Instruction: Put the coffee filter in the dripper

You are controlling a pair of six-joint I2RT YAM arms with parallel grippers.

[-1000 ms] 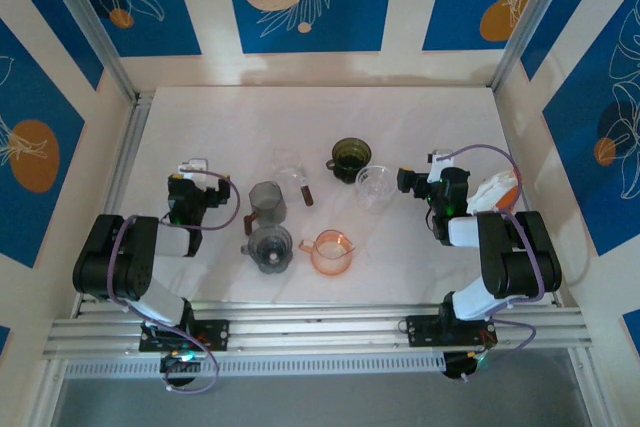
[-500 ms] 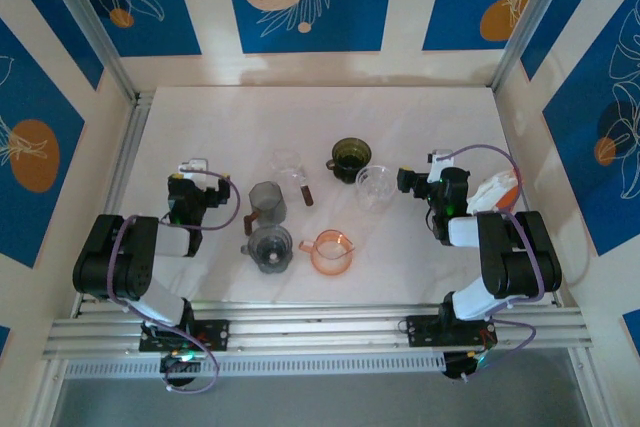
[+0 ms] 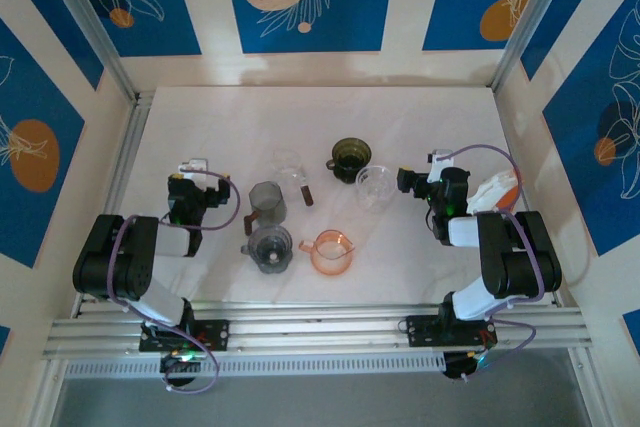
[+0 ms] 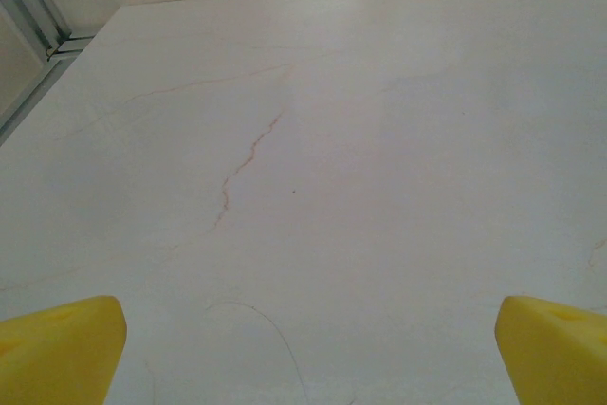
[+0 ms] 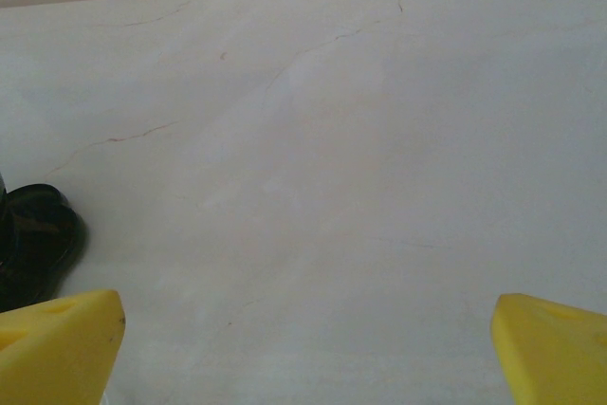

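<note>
Left gripper [image 4: 303,358]: jaws spread fully, nothing between the yellow fingertips [image 4: 59,348]; it hangs over bare table [image 4: 313,168] near the left edge.
Change: none found. Against the views from a second back, both arms and every vessel sit as they were. Judgement: the task has not begun.
Grey mug [image 3: 266,202]: left of centre, handle toward the left edge; appears empty.
Grey cone [image 3: 268,248]: just nearer the near edge than the grey mug. It has a dark spot at its centre, perhaps a drain hole, but this is too small to tell.
Clear jug [image 3: 288,161]: beyond the grey mug, with a brown piece [image 3: 305,190] just beside it; nothing seen inside.
Orange cup [image 3: 331,252]: centre, toward the near edge; looks empty.
Dark green cup [image 3: 349,157]: centre, farthest of the group from the near edge, handle to its left, holding no paper. Judgement: it is the likeliest dripper, though the orange cup and grey cone are also candidates. A dark shape at the left of the right wrist view is probably this cup.
Clear tumbler [image 3: 375,187]: just beside the dark green cup on its right; empty.
Right gripper [image 5: 303,358]: jaws at full spread, holding nothing, bare table ahead.
Coffee filter: not positively identified. A white and orange item [image 3: 497,191] by the right edge, partly behind the right arm, may be it.
Containers overall: no filter in any of them.
Next step, as judged: the right gripper is nearer that item and would need to reach it first.
</note>
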